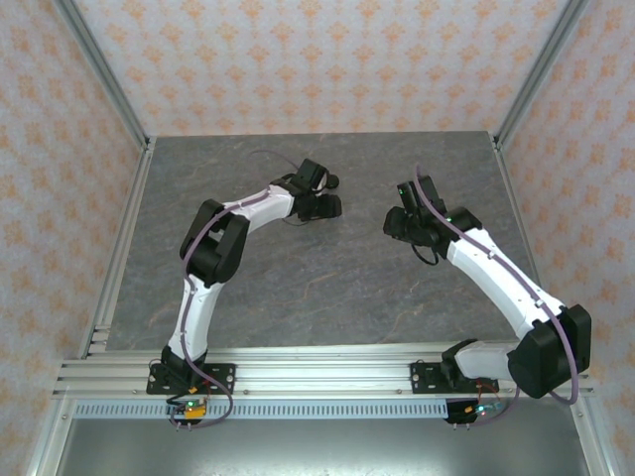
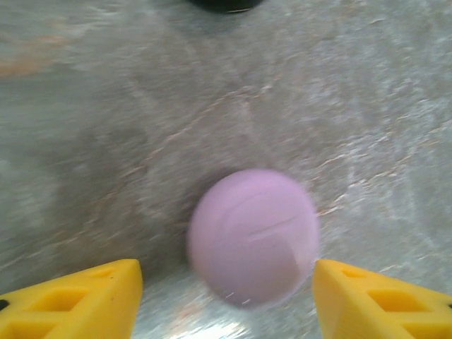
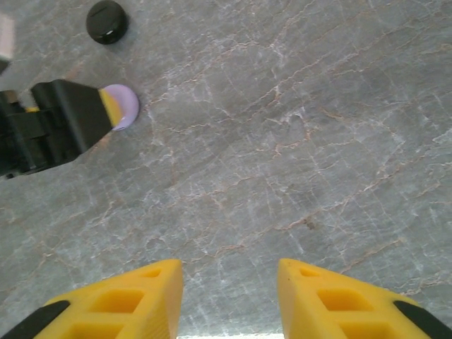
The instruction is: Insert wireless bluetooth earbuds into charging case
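A round pale lilac charging case [image 2: 253, 236], lid closed, lies on the grey stone table between the yellow fingers of my left gripper [image 2: 226, 274]. That gripper is open: a wide gap shows on the case's left, and the right finger is close beside it. From the right wrist view the same lilac case [image 3: 124, 106] peeks out past the left gripper's finger [image 3: 70, 116]. A round black case [image 3: 106, 21] lies closed just beyond it. My right gripper [image 3: 228, 268] stands open over bare table, well to the right. The earbuds are out of view.
Both arms reach to mid-table, with the left gripper [image 1: 322, 203] and right gripper [image 1: 397, 220] facing each other. Patterned walls and aluminium frame posts [image 1: 109, 84] enclose the table [image 1: 327, 288] on three sides. A rail [image 1: 317, 369] runs along the near edge.
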Controlling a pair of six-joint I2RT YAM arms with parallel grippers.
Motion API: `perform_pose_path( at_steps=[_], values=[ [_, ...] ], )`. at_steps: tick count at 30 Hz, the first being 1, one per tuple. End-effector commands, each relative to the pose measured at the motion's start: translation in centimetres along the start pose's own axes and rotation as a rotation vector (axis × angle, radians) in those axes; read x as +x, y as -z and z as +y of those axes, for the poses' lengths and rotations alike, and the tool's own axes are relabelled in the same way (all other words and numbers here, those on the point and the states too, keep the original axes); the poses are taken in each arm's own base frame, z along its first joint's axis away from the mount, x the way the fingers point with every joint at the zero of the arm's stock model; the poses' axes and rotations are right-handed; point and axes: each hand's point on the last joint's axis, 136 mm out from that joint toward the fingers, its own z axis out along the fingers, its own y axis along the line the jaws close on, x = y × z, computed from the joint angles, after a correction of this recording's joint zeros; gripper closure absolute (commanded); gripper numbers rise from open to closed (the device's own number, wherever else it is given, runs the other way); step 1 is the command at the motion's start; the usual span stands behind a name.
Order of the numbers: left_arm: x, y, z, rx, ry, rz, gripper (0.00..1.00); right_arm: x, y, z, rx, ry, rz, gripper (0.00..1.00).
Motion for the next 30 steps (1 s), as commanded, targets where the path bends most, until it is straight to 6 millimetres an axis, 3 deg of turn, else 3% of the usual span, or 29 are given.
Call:
perform_pose_path(
  at_steps=[1, 9, 17, 25, 30],
  values=[
    [-0.9, 3.7, 2.3, -0.127, -0.060, -0.047, 0.33, -0.5, 0.4, -2.1, 0.095, 0.018, -0.050, 0.58],
    [-1.7, 11.2, 4.2, -0.246, -0.137, -0.186, 0.32, -2.6, 2.0, -6.4, 0.316, 0.033, -0.229, 0.56],
    [-0.8, 17.3, 8.5, -0.414, -0.153, -0.291, 0.31, -4.7, 4.2, -9.9, 0.522, 0.123, -0.429, 0.54],
    [-0.3, 23.2, 12.6, -0.557, -0.158, -0.432, 0.25, -4.8, 3.2, -12.0, 0.630, 0.178, -0.497, 0.50],
    [0.6, 24.4, 15.5, -0.635, -0.148, -0.503, 0.14, -4.8, 2.0, -13.2, 0.640, 0.148, -0.527, 0.47]
  ],
)
